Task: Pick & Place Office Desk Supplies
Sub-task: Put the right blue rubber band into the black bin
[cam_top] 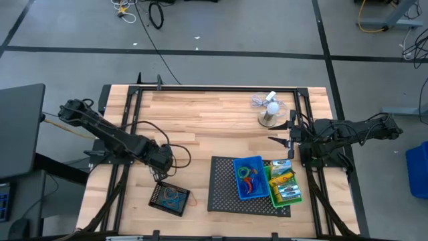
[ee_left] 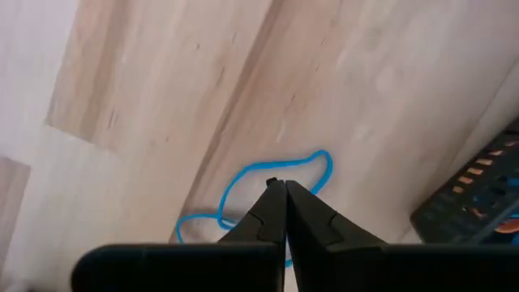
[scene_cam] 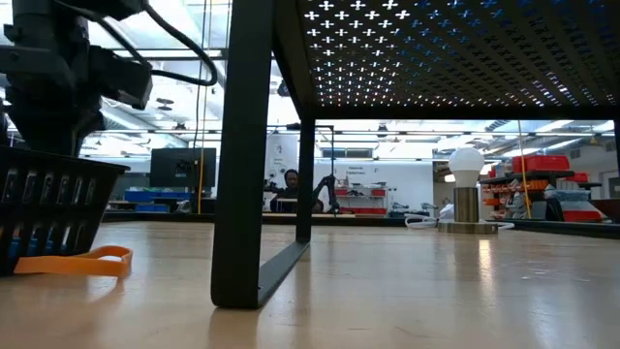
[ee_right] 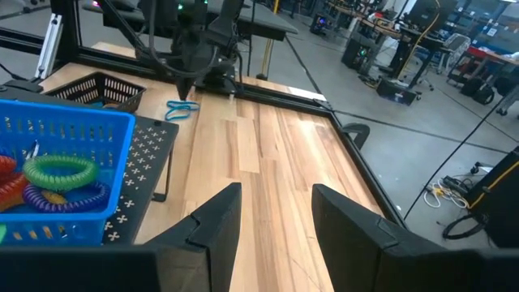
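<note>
While left pincer (ee_left: pixel 285 188) hovers shut above blue band (ee_left: pixel 280 172) beside black bin (cam_top: pixel 169 198), right pincer (ee_right: pixel 274 195) gapes.

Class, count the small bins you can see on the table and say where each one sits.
3: a black bin on the bare wood by the left arm; a blue bin and a green bin side by side on the mesh tray.

You see the table (cam_top: pixel 200 114) straight down from overhead; low view sits at tabletop level; wrist cameras look past their fingers, close in.
</note>
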Robot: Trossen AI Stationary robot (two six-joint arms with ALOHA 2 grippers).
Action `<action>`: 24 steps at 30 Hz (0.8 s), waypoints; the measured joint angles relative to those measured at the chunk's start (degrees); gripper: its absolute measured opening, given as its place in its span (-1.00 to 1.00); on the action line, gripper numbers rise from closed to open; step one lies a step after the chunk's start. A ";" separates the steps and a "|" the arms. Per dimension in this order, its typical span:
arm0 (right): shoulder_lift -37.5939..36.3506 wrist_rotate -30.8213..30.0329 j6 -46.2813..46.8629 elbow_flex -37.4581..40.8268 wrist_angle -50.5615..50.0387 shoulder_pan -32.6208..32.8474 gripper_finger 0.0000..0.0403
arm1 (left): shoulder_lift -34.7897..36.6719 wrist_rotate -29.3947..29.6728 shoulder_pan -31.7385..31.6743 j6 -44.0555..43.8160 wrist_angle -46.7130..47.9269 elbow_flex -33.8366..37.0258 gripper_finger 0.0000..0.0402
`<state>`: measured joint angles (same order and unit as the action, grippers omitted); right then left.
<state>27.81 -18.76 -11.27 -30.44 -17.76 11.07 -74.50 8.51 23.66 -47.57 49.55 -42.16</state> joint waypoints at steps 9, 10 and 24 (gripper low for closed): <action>-0.02 -0.07 -0.13 0.00 0.02 -0.01 -0.20 | -0.02 -3.47 -1.45 0.60 -0.24 3.92 -0.34; 0.00 -0.07 -0.13 0.00 0.02 -0.02 -0.20 | -0.02 -2.78 -1.65 0.94 -0.56 3.92 -0.25; -0.02 0.22 -0.11 0.00 -0.90 -0.02 -0.20 | -3.07 -2.92 -8.76 7.70 -1.46 3.92 0.07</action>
<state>27.79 -18.54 -11.38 -30.44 -18.66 11.05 -77.56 5.59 14.90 -39.87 48.09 -38.24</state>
